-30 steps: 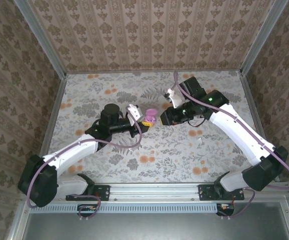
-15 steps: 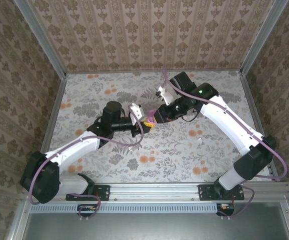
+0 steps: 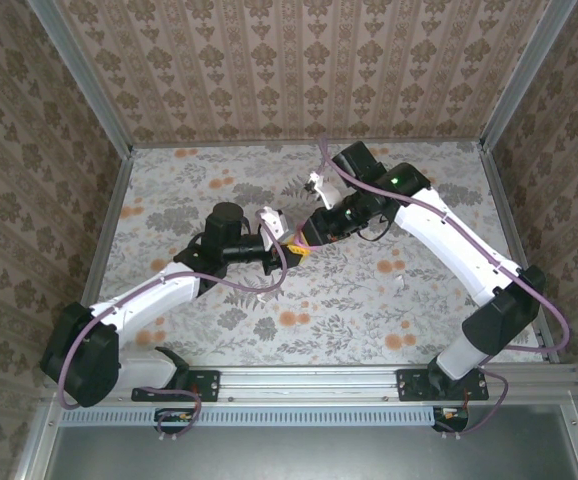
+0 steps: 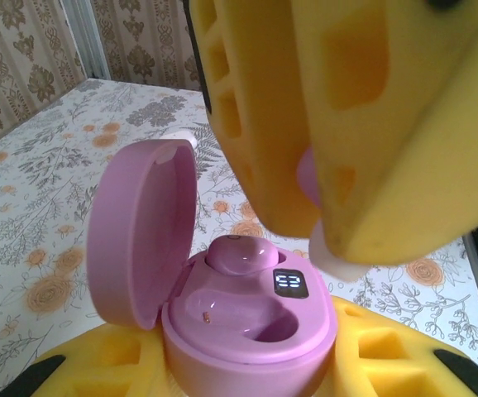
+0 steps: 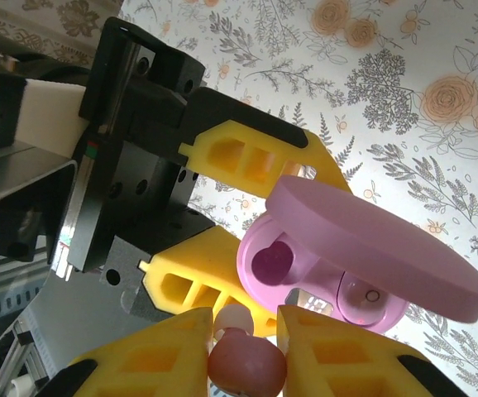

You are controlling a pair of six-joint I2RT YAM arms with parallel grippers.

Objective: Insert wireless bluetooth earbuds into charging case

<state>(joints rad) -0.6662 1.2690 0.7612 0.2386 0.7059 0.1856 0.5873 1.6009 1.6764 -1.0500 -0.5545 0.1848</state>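
- Left gripper (image 4: pixel 251 357) fingers clamp the glossy pink charging case (image 4: pixel 247 318), lid open.
- Seated earbud (image 4: pixel 237 254) fills one well.
- Right gripper (image 5: pixel 246 341) pinches the second earbud (image 5: pixel 246 370), magenta, just above the case.

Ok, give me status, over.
Left tool clamped on open case. Right tool pinching one earbud above it. Other earbud already seated, free slot unobstructed.

light: bright, even | shadows: soft, faint | focus: wrist views blur close yellow fingers (image 4: pixel 388 124)
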